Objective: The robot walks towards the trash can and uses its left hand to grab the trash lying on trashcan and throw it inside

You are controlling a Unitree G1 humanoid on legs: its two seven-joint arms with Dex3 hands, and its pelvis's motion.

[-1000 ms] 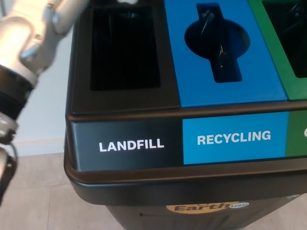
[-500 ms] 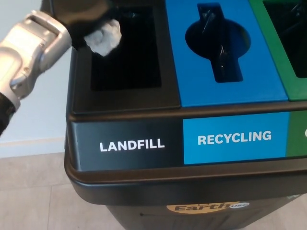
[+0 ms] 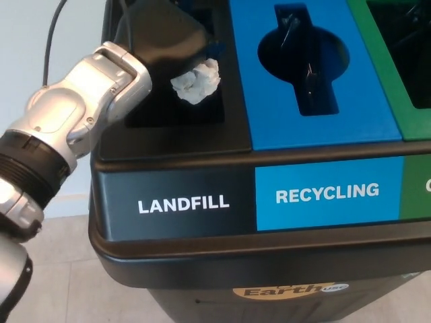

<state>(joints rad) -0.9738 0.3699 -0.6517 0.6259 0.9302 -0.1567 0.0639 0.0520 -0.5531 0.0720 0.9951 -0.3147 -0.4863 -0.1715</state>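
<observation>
A crumpled white paper wad hangs over the black landfill opening of the trash can. My left hand is just above it, shut on the wad from the side, and the silver forearm reaches in from the left. The back of the hand hides the fingers. My right hand is out of the picture.
To the right of the landfill section is the blue recycling section with its keyhole slot, then a green section at the edge. Labels read LANDFILL and RECYCLING. Tiled floor and a pale wall lie to the left.
My left arm has swung in from the upper left, carrying the wad rightward and lower, from the opening's left rim to over its middle.
</observation>
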